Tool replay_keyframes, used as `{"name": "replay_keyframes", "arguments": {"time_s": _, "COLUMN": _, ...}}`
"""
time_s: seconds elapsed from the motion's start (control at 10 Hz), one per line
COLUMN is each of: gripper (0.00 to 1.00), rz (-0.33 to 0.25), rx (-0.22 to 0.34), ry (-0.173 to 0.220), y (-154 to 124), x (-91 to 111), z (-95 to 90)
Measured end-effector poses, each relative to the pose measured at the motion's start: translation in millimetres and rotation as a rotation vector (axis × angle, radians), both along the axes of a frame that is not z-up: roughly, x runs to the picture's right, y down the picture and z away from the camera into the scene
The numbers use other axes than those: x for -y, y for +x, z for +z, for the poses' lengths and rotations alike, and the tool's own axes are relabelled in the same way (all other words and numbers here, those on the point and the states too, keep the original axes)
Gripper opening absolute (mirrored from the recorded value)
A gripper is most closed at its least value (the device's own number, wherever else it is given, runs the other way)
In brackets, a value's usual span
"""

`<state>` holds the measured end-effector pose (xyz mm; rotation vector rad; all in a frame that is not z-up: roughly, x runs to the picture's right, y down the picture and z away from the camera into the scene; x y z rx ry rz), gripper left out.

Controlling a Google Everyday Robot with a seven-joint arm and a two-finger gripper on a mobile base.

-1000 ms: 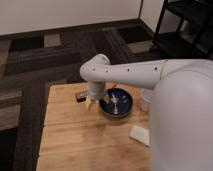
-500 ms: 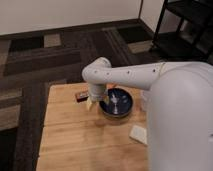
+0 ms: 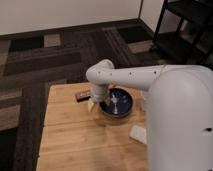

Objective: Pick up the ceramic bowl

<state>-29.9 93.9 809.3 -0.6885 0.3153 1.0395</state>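
Note:
The ceramic bowl [image 3: 119, 104] is round, shallow and glossy dark blue with pale streaks inside. It sits on the wooden table [image 3: 75, 140], towards the back and middle. My white arm reaches in from the right and bends down at the wrist. The gripper [image 3: 96, 103] hangs at the bowl's left rim, low over the table. The arm hides part of the bowl's back left edge.
A small dark brown and red packet [image 3: 83, 95] lies on the table just left of the gripper. A flat white object [image 3: 138, 133] lies at the front right, partly behind my arm. A black shelf frame [image 3: 185, 30] stands at the back right on patterned carpet.
The arm's wrist has come down a little, bringing the gripper lower at the bowl's left rim. The bowl and the packet have not moved.

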Motion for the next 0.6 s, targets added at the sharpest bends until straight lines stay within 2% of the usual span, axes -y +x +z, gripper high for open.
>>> {"name": "replay_keyframes", "arguments": {"time_s": 0.2, "gripper": 0.61, "rz": 0.0, "rx": 0.001, "ry": -0.007, "y": 2.3, "x": -0.8, "z": 2.6}}
{"name": "replay_keyframes", "arguments": {"time_s": 0.5, "gripper": 0.27, "rz": -0.001, "rx": -0.01, "ry": -0.025, "y": 7.1, "x": -2.7, "z": 4.8}}
{"name": "replay_keyframes", "arguments": {"time_s": 0.6, "gripper": 0.19, "rz": -0.001, "rx": -0.013, "ry": -0.026, "y": 8.1, "x": -2.3, "z": 5.0}}
